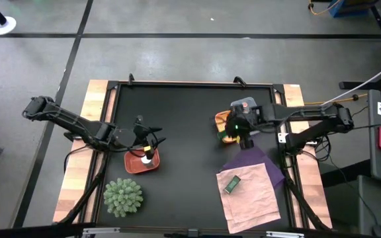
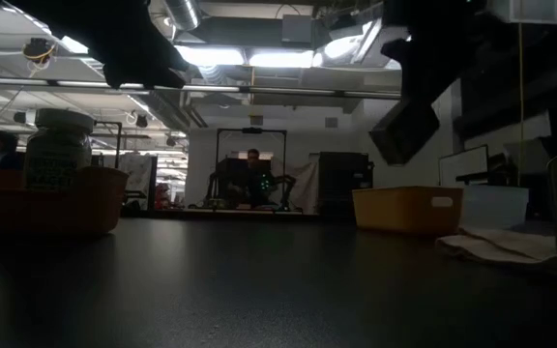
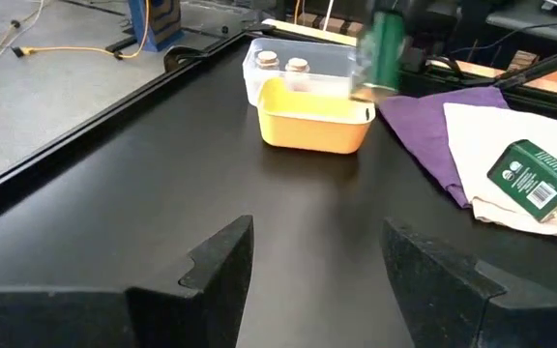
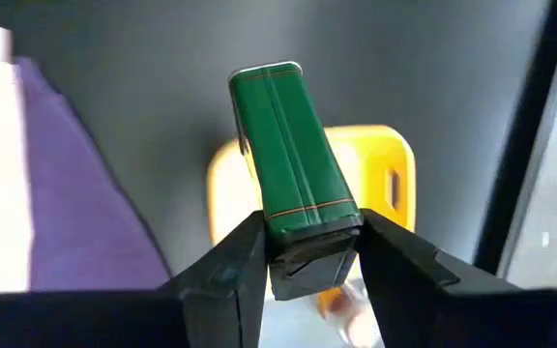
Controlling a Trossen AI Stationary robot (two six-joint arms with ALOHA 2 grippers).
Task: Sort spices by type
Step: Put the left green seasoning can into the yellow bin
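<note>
Gripping: right gripper (image 4: pixel 303 253) clamps a green packet (image 4: pixel 288 155) between both fingers, above the yellow tray (image 4: pixel 380 184).
Left gripper (image 3: pixel 312 261): fingers spread wide, nothing between them.
Second green packet (image 3: pixel 538 180): lies on the pale cloth (image 3: pixel 511 208), well beyond the left fingers.

The high view is evenly lit from above, and the black table (image 1: pixel 184 125) gives almost no glare. Shadows under the arms are soft and short.

The low view is dim. The ceiling lights (image 2: pixel 259 56) behind are bright, so both arms show only as dark silhouettes, and the near table surface is out of focus.

In the left wrist view the light is good, but the green packet (image 3: pixel 387 48) in the air is blurred. In the right wrist view this packet (image 4: pixel 286 145) is sharp and bright, while the yellow tray (image 4: pixel 375 184) behind it is soft.
</note>
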